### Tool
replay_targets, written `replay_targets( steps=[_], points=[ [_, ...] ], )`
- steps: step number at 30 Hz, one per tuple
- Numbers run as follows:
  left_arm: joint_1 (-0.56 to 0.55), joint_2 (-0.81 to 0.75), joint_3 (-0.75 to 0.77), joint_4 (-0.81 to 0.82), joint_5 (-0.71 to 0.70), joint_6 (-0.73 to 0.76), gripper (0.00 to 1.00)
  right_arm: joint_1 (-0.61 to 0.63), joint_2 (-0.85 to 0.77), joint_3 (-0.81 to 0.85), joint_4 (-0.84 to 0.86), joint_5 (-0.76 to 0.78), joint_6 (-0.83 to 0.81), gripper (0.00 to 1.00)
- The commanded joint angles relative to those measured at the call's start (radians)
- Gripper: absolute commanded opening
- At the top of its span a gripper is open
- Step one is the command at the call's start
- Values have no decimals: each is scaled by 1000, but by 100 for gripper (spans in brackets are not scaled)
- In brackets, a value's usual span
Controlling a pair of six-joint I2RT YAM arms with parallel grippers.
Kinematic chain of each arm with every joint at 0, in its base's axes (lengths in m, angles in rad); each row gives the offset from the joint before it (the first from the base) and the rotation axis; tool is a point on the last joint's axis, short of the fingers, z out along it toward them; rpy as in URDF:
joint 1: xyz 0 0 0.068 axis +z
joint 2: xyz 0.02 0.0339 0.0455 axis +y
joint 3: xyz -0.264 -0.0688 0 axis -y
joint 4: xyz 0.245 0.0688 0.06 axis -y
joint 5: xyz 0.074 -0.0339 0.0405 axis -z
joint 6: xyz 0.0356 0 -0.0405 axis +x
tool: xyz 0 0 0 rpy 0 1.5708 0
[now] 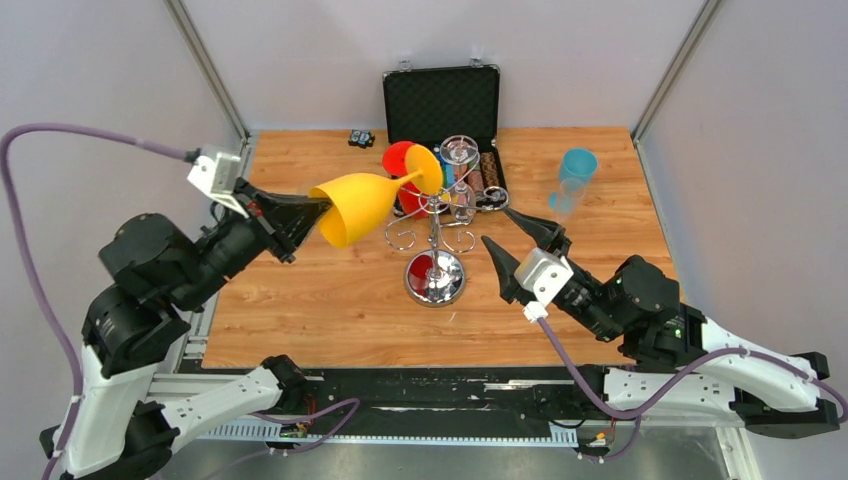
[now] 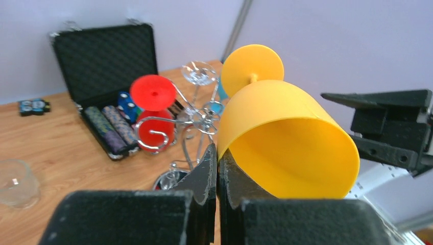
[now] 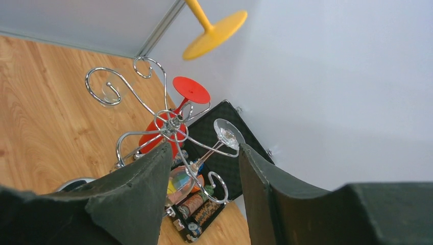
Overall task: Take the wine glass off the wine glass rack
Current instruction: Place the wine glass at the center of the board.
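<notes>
The yellow wine glass lies tilted on its side in the air, bowl toward the left arm. My left gripper is shut on its rim; in the left wrist view the gripper pinches the wall of the glass. The glass's foot hangs above the chrome wine glass rack, apart from its wire arms. A red wine glass and a clear wine glass still hang on the rack. My right gripper is open and empty just right of the rack, and so it shows in its own view.
The open black chip case stands behind the rack. A blue cup is at the back right. A small black object lies at the back. A clear glass sits on the table left of the rack.
</notes>
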Motion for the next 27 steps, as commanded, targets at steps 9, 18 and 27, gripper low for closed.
replay_targets(
  steps=[9,18,27],
  points=[
    [-1,-33,-28,-49,-548,40,0,-1,-43,-30,54,-60,146,53],
    [-1,-31,-77,-136,-763,54,0,0,-40,-40,54,6,242,57],
    [-1,24,-153,-255,-799,-3,0,-1,37,45,-4,84,381,60]
  ],
)
